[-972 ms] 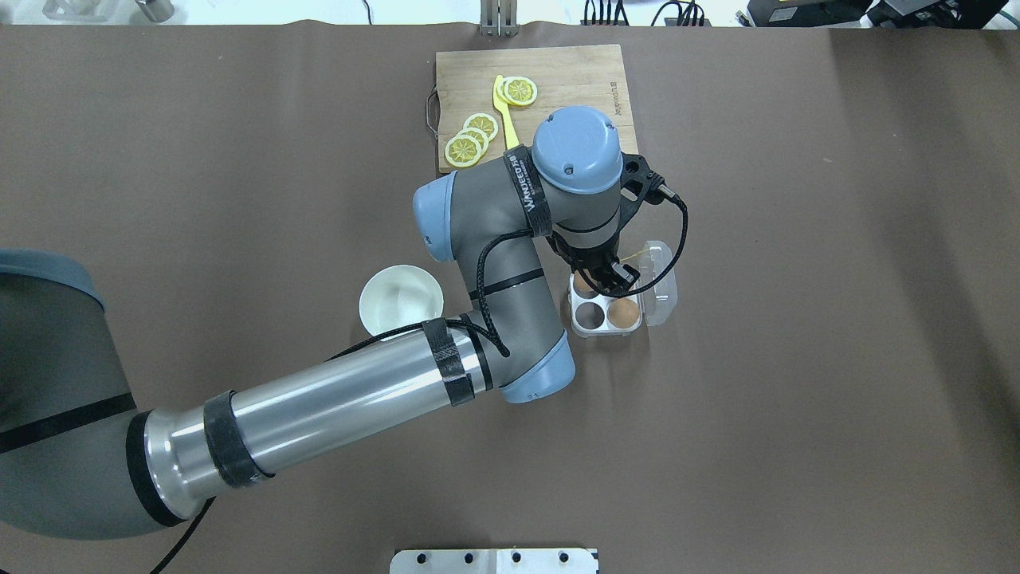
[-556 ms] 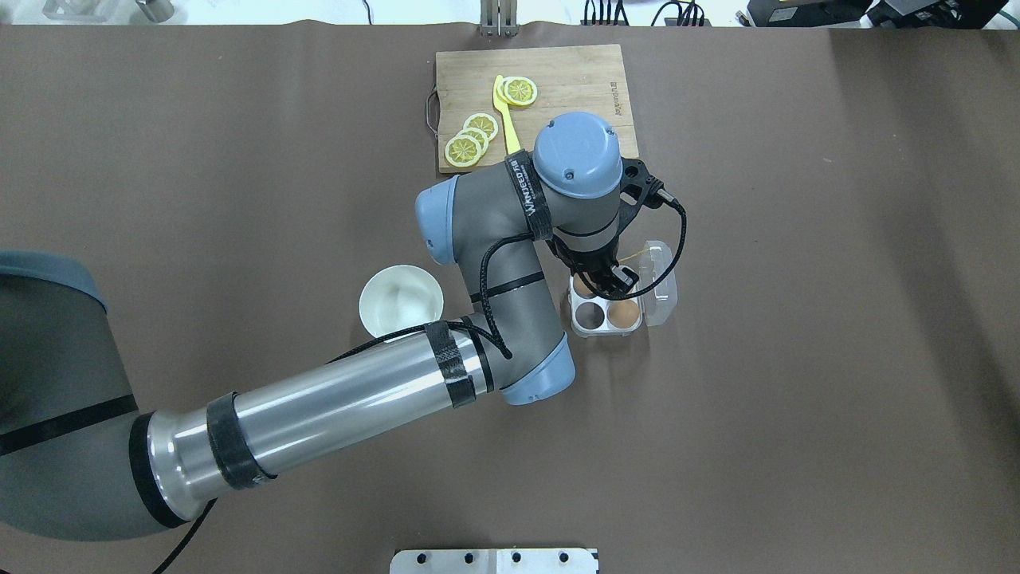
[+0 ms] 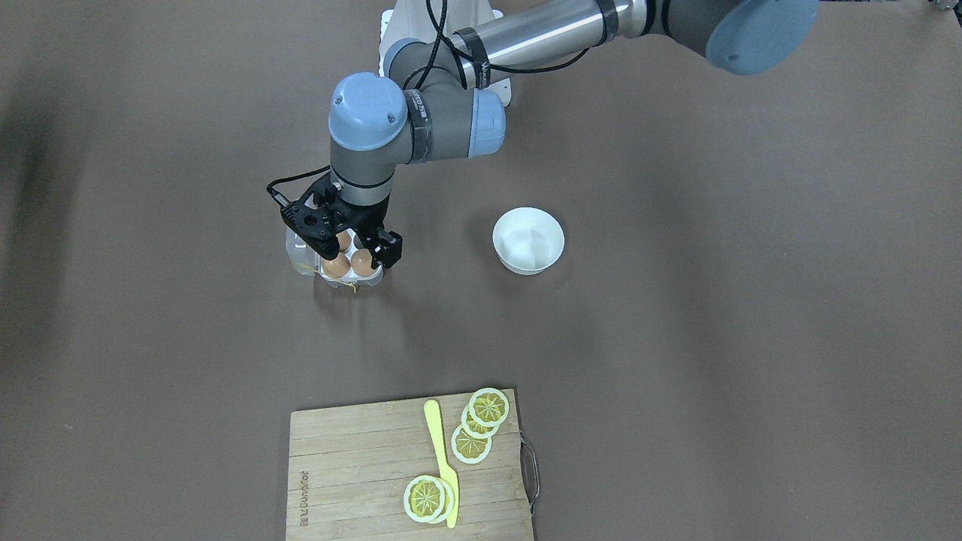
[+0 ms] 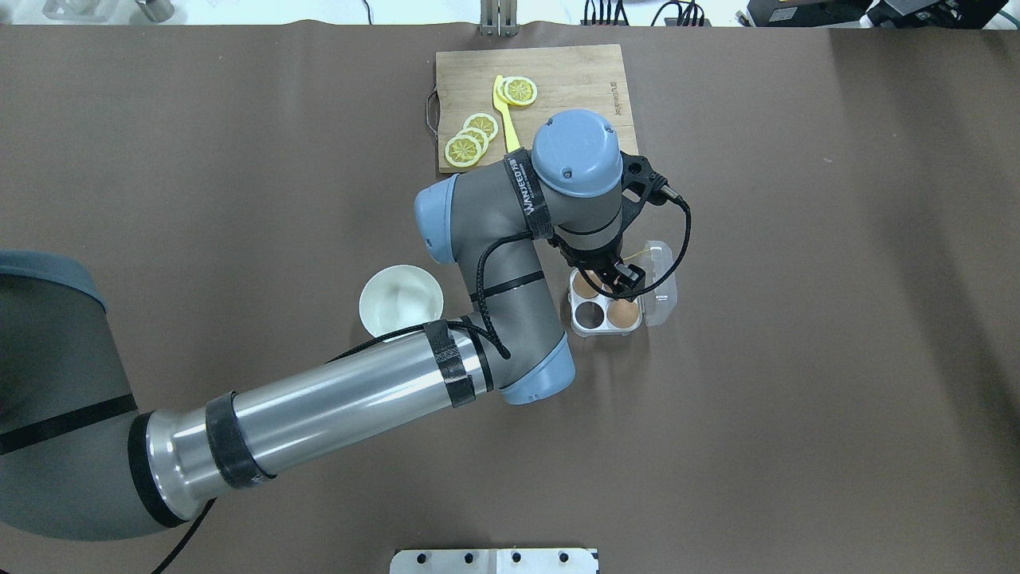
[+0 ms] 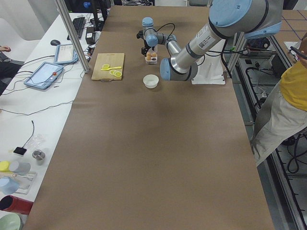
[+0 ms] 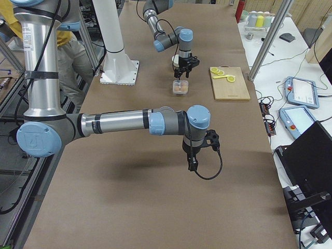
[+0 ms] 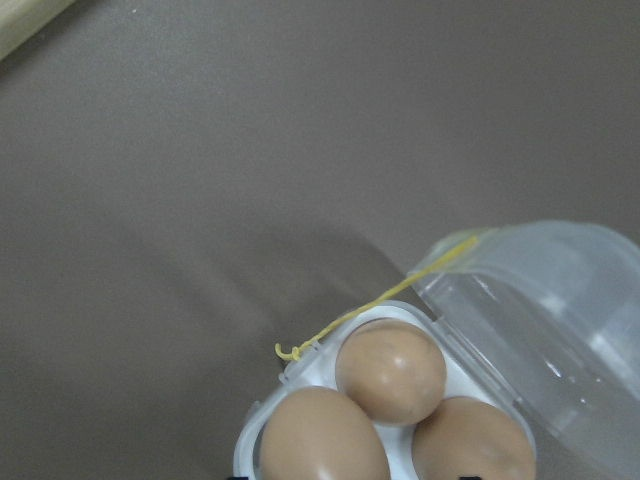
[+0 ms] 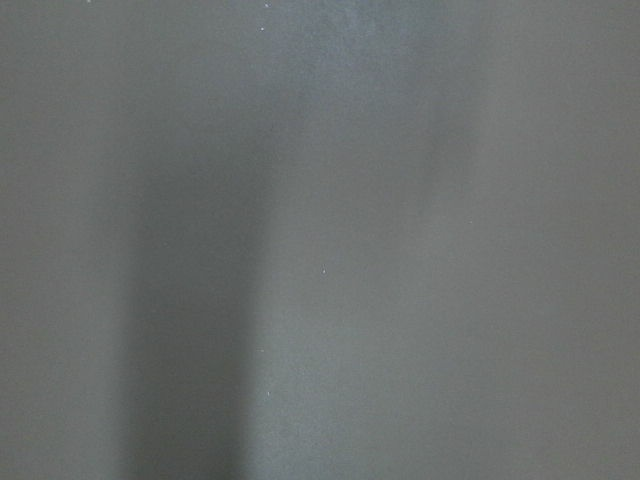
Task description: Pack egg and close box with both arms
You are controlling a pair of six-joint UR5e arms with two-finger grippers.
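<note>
The clear box (image 4: 575,325) stands on the brown table with its lid (image 4: 663,279) hinged open to the right. It also shows in the front view (image 3: 299,254). Three light-brown eggs sit in it (image 7: 390,370) (image 7: 320,440) (image 7: 470,445), and one cell (image 4: 590,316) is empty. A yellow string (image 7: 380,300) hangs at its rim. My left gripper (image 3: 355,248) hovers just over the box, jaws spread wider than the egg below, holding nothing. My right gripper (image 6: 192,165) points down over bare table far from the box. I cannot tell whether it is open.
A white bowl (image 4: 401,299) stands left of the box, partly under my left forearm. A wooden cutting board (image 4: 574,80) with lemon slices (image 4: 470,139) and a yellow knife (image 4: 504,112) lies beyond the box. The left wrist hides the board's near edge.
My left gripper has shifted only slightly above the box. The eggs, the lid and the bowl have not moved.
</note>
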